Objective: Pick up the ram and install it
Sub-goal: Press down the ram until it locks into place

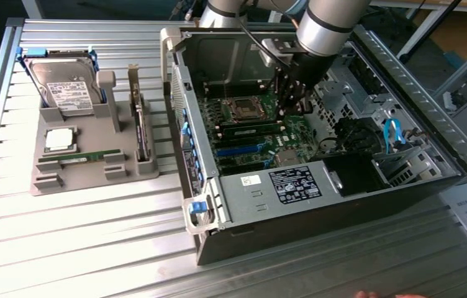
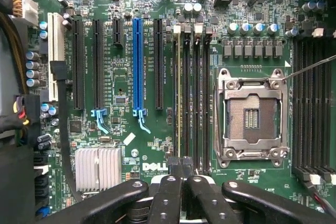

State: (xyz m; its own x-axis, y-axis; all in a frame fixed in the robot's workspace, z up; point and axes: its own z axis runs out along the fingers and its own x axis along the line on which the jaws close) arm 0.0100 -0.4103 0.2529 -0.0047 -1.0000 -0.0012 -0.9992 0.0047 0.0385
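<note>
Over the DELL motherboard (image 2: 157, 148) the tool (image 2: 182, 171) hangs pinched shut, seemingly empty; the ram (image 1: 79, 159) lies in the tray (image 1: 80, 181).

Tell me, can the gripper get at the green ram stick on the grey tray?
Probably, though not from here. The gripper is down inside the open computer case. The ram stick lies uncovered on the tray outside it, so the way from above looks free.
</note>
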